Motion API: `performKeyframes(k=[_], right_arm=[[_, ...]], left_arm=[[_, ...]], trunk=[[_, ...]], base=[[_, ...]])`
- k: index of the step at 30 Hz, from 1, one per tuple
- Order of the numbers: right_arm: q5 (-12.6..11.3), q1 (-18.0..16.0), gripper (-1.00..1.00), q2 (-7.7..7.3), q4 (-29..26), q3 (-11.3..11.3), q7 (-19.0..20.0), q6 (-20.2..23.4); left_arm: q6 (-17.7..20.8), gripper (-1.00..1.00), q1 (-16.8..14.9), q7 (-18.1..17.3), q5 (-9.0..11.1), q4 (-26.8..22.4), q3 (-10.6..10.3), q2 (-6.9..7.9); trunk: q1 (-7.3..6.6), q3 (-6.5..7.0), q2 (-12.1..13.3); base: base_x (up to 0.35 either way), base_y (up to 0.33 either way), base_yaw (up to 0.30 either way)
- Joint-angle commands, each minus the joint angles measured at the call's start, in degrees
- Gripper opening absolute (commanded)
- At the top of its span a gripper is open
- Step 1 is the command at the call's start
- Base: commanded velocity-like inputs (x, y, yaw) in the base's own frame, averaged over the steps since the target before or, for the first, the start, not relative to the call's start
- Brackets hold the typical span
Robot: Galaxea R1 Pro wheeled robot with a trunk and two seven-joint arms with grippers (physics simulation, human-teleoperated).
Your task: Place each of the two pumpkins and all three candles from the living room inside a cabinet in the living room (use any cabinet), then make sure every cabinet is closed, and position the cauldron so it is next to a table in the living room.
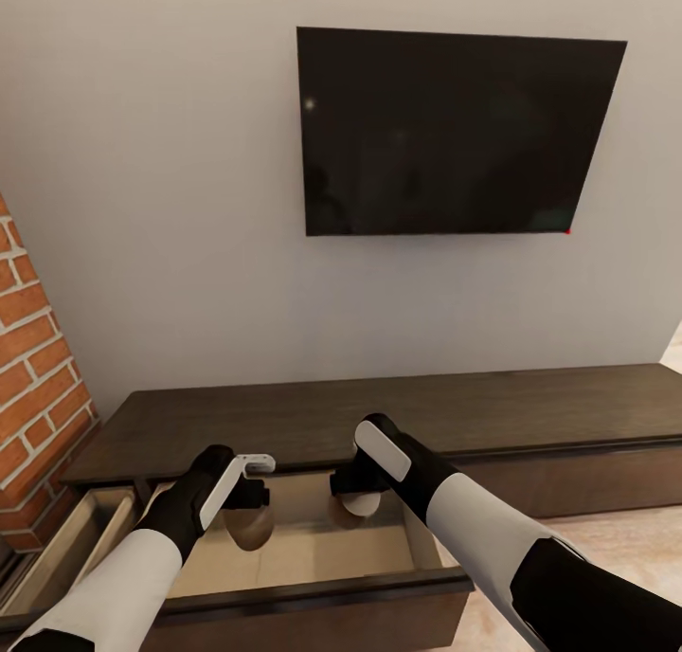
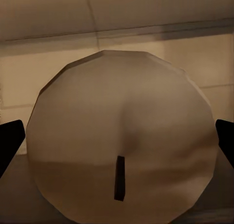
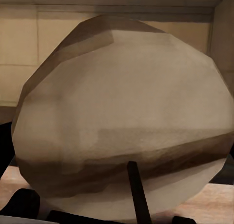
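A pale candle [image 2: 122, 136] sits right up against my left wrist camera, its dark wick pointing at the lens, with a black fingertip [image 2: 10, 141] of my left claw [image 1: 248, 500] on either side of it. My left claw is clamped on this candle. In my right wrist view a second candle [image 3: 122, 121] is just as close, tilted, wick toward the lens, and my right claw [image 1: 358, 496] grips it in the same way.

From my head view both claws hang inside the open drawer [image 1: 313, 552] of the long dark cabinet [image 1: 530, 415], the left candle [image 1: 251, 529] a little nearer the drawer's front than the right one [image 1: 360, 504]. I judge that I am midway through stowing: two of the three candles are over the drawer but not yet let go. I cannot tell whether either one rests on the drawer floor.

The drawer's beige floor looks bare around my claws; no pumpkin lies on the part I can see, though my arms hide some of it. A second drawer [image 1: 66, 548] stands open beside the brick column [image 1: 33, 387], and what I can see of its inside looks bare.

Left to do, as I judge it: release these two, fetch the third candle and both pumpkins, shut both drawers, and place the cauldron by a table.
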Motion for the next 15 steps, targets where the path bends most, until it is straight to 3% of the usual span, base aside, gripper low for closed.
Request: performKeyframes(k=[1,15], right_arm=[[-0.6,-0.1,-1.00,0.00,0.0,0.2,-0.6,0.0],[-1.4,-0.1,-1.00,0.00,0.8,0.9,-0.7,4.1]], left_arm=[[0.2,-1.00,0.0,0.4,0.6,-0.1,-0.3,0.04],[0.2,-1.00,0.0,0.4,0.6,-0.1,-1.3,0.04]], trunk=[[0.00,-0.06,0.0],[0.00,-0.06,0.0]], base=[[0.046,0.001,0.000],[0.007,0.000,0.000]])
